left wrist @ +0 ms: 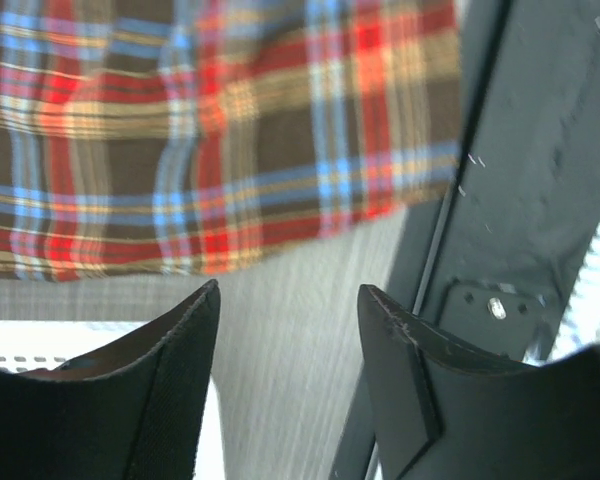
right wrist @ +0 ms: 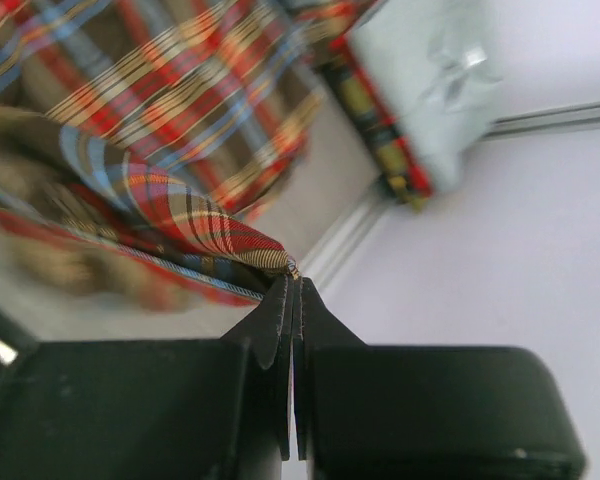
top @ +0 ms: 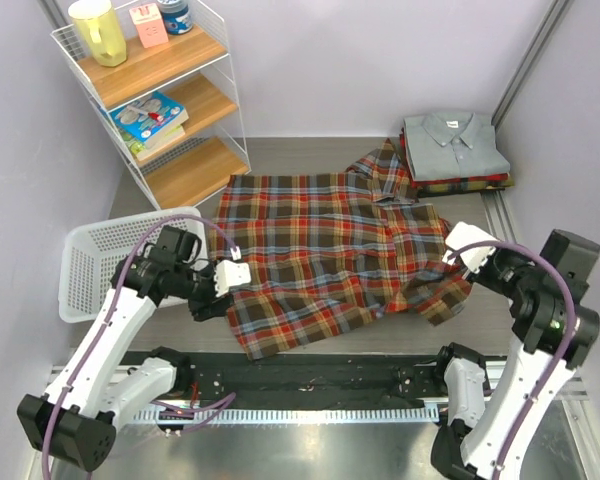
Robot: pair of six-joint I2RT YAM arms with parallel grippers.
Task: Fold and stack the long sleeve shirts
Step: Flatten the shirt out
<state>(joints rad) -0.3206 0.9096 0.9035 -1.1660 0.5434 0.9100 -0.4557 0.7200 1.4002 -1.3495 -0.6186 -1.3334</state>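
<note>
A large red, dark green-brown and cream plaid long sleeve shirt [top: 330,250] lies spread over the middle of the table. At its near left edge my left gripper [top: 208,303] hangs just off the cloth. In the left wrist view it [left wrist: 288,290] is open over bare table, and the plaid hem [left wrist: 230,130] lies beyond the fingertips. My right gripper [top: 450,255] is at the shirt's right side. It [right wrist: 294,275] is shut on a pinched fold of plaid [right wrist: 210,235]. The folded shirts [top: 455,150] are stacked at the back right, a grey collared one [right wrist: 430,90] on top.
A white wire basket [top: 95,265] stands left of the left arm. A white shelf unit [top: 170,100] with wooden boards fills the back left corner. A black strip [top: 310,375] runs along the table's near edge. Walls close in on both sides.
</note>
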